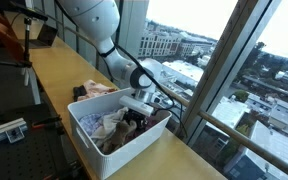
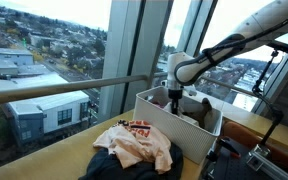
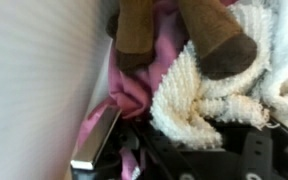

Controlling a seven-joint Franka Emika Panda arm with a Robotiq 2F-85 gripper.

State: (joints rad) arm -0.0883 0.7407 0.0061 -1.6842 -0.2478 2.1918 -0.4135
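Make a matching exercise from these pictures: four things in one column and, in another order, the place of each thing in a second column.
Things
1. gripper
2. peach shirt
3. white towel
4. white bin

Places
A. stands on the wooden table and holds clothes
B. lies on the table outside the bin, on a dark garment
C. reaches down into the bin, jaws shut
D. lies in the bin, beside pink cloth

Pairs: 1-C, 2-B, 3-D, 4-A
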